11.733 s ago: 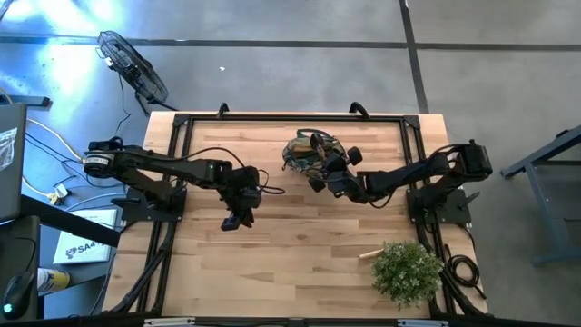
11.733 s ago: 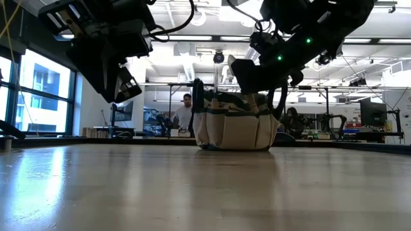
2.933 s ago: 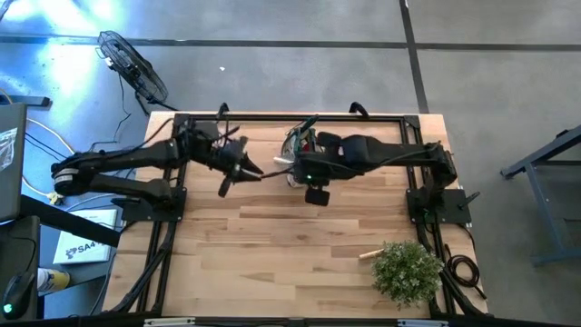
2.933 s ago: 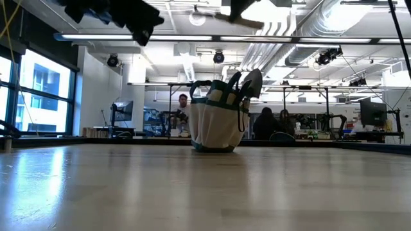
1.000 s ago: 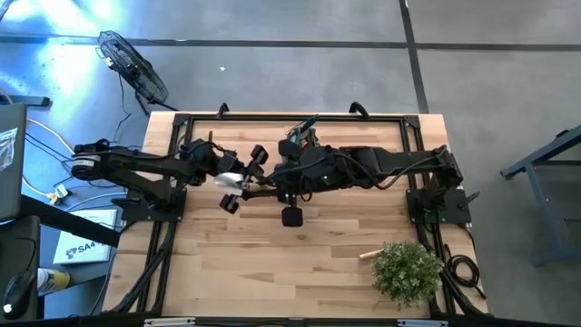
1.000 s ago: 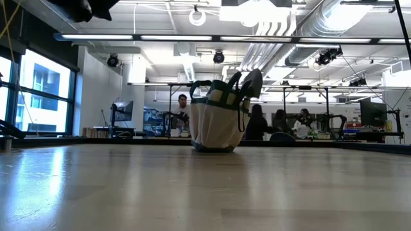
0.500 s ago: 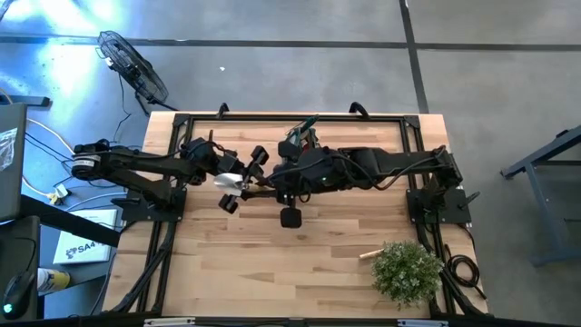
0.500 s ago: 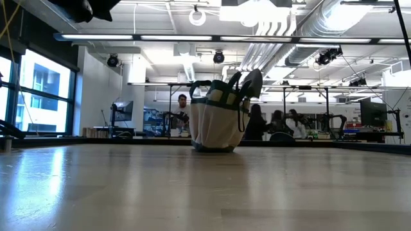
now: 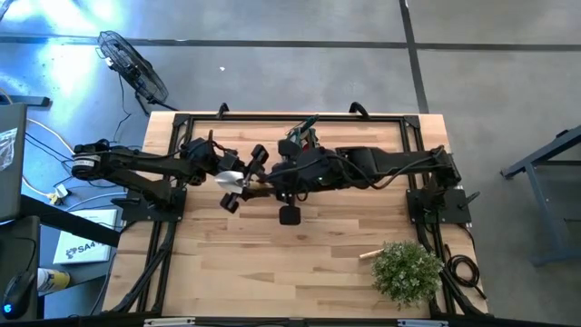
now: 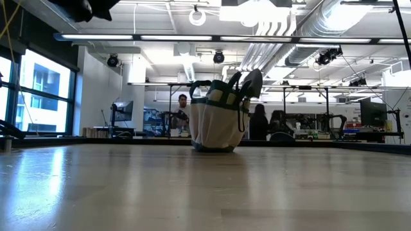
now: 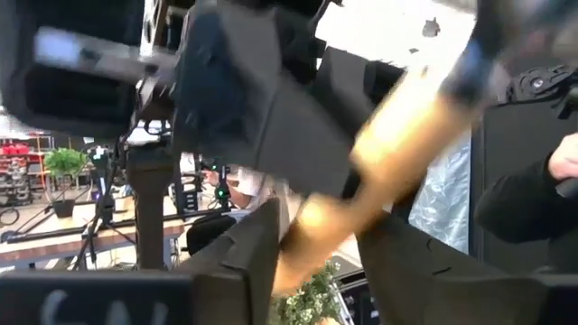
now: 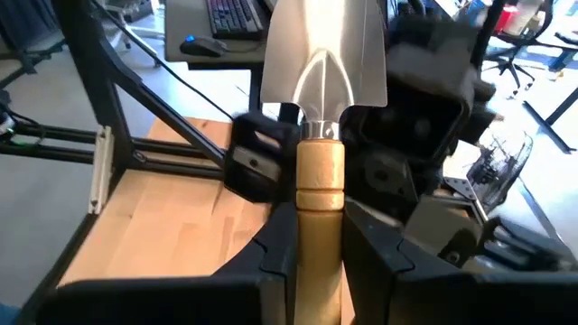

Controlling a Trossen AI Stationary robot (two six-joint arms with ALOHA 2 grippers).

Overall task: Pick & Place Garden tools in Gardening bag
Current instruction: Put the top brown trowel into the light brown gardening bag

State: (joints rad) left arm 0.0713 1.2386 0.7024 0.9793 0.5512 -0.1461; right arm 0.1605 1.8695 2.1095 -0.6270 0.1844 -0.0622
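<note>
Since a few seconds back the right arm has swung away from above the gardening bag and stretched across toward the left arm. Over the last second neither arm has visibly moved.

At the counter's (image 9: 300, 263) near right corner stands a bushy green plant (image 9: 406, 271), well apart from the work.

Farther in, above the counter's middle and a little to the left, the two arms meet at one trowel (image 9: 231, 179), which is held up off the wood. The right pincer (image 12: 320, 233) is pinching its pale wooden handle, one dark finger on each side. The silver blade points away from it toward the left arm. The left pincer (image 9: 241, 181) sits at the blade end. In its own wrist view the handle runs slantwise between its fingers (image 11: 244, 257), but the view is smeared. I cannot tell whether those fingers are pressing the trowel or standing off it.

Beyond them, near the counter's far edge, the gardening bag (image 10: 215, 125) sits upright on the wood. Its dark green loop handles stand up, and a grey tool blade (image 10: 252, 82) pokes out of its top on one side.

Past the counter, people (image 10: 263, 122) are in the room behind the bag. A fan (image 9: 136, 68) lies on the floor off the far left corner.
</note>
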